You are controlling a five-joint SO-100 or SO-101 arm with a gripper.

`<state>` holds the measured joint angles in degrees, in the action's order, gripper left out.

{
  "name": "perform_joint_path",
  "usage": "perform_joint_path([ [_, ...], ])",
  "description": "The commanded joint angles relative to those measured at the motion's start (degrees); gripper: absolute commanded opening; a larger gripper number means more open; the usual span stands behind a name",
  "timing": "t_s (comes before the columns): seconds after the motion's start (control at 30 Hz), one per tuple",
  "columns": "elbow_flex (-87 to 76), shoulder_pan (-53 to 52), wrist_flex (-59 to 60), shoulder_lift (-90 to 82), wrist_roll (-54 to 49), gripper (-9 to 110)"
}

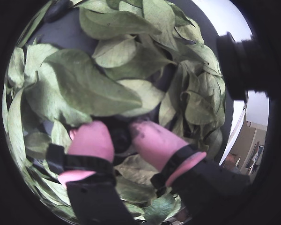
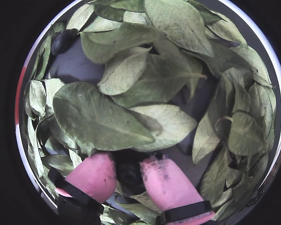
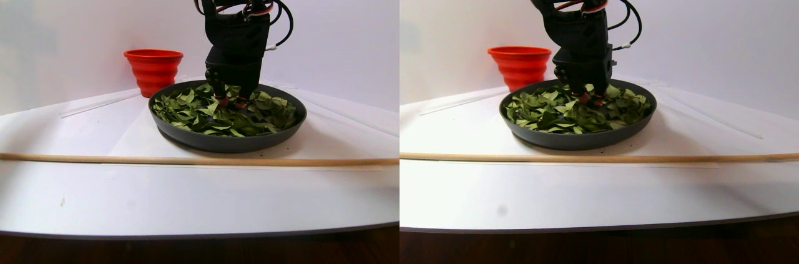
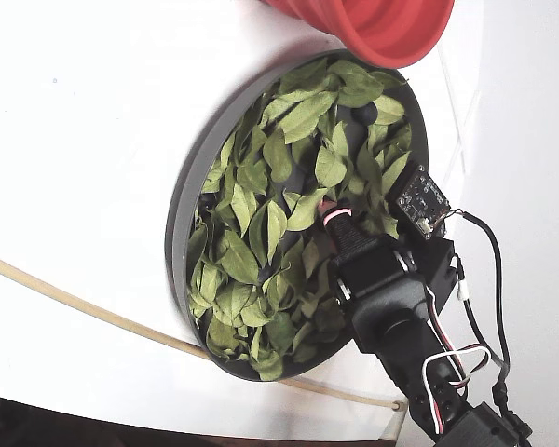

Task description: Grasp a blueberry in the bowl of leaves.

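The arm leans at a slant over the bowl of leaves (image 3: 228,142), gripper (image 2: 129,169) poked down into the greens. Its two pink fingers (image 1: 91,140) sit narrowly apart around one dark blueberry (image 1: 120,136). One red cup (image 3: 153,67) behind, one wooden stick (image 3: 187,160) in front.

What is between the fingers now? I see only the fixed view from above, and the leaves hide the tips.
Observer: In both wrist views a dark round blueberry sits between the pink fingertips of the gripper. I cannot tell whether they press it.
Operator: Is another berry in the dish?
Observer: Yes, a second berry lies by the bare floor of the dish, near the rim.
Operator: Are the tips low enough?
Observer: The stereo pair shows them down among the leaves.
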<state>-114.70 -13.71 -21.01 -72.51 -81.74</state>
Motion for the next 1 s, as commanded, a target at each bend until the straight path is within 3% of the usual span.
perform_joint_path([
  [0.0,-0.62,-0.26,-0.44,-1.93,-0.62,9],
  [0.97,-1.23,1.67,4.75,-14.41,-3.96,8],
])
